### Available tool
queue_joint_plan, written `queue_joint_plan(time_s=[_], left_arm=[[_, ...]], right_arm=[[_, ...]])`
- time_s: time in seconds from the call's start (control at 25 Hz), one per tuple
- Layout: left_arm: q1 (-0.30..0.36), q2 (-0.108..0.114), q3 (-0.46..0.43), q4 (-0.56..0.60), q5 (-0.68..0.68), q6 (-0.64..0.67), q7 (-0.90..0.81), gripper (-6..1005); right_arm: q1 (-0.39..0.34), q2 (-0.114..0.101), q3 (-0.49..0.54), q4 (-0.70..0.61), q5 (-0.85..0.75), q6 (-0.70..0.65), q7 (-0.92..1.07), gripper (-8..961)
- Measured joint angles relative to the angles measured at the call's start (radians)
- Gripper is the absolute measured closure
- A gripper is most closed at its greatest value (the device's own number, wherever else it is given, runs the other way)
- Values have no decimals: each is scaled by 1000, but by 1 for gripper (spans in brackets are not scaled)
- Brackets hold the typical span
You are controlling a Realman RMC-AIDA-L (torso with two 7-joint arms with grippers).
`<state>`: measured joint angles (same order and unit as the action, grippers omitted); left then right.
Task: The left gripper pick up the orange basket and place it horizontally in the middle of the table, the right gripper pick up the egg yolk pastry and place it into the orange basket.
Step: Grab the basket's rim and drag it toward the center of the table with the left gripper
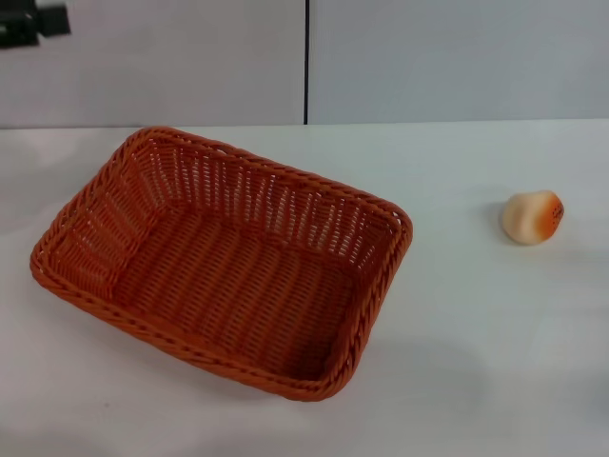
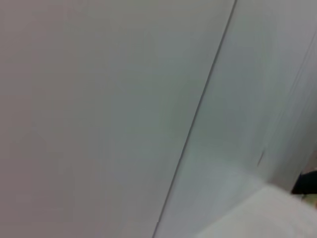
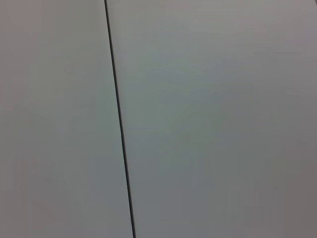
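Counter: a wide white counter (image 1: 457, 362) carries the two things of the task; behind its far edge stands a pale grey wall (image 1: 447, 57) with one thin dark vertical seam.

Orange basket: the orange basket (image 1: 224, 262) lies on the left half of the counter, open side up and with nothing inside. It is turned at an angle, so its long sides run slanted to the counter's edges, from the far left toward the near middle. One corner points to the far left part of the counter, and the opposite corner comes close to the near edge.

Egg yolk pastry: the egg yolk pastry (image 1: 532, 217) rests on the bare counter in the right half, well apart from the basket and outside of it. Its orange-browned patch faces to the right side.

Left end effector: only a small black part of the left end effector (image 1: 33, 21) shows at the far left, high above the counter and in front of the wall, touching nothing. If its fingers are open or closed, I cannot tell.

Right end effector: it is not seen in any view.

Left wrist view: mostly the grey wall with the seam, a pale corner of the counter, and a small dark shape at the picture's border that I cannot identify.

Right wrist view: only the wall and its seam.
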<state>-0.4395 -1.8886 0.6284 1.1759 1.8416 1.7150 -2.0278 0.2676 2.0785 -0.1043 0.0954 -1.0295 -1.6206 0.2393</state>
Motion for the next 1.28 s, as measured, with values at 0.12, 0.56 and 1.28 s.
queue_joint_plan(time_s=[0.12, 0.56, 1.28], left_arm=[[-36, -12, 1, 26, 141, 7, -50, 217], [-118, -88, 16, 23, 437, -35, -93, 199], [-130, -167, 110, -23, 677, -170, -101, 270]], right_arm=[[5, 0, 0, 1, -2, 3, 0, 283], [10, 0, 0, 1, -6, 23, 0, 283], [11, 2, -4, 1, -5, 32, 0, 282]])
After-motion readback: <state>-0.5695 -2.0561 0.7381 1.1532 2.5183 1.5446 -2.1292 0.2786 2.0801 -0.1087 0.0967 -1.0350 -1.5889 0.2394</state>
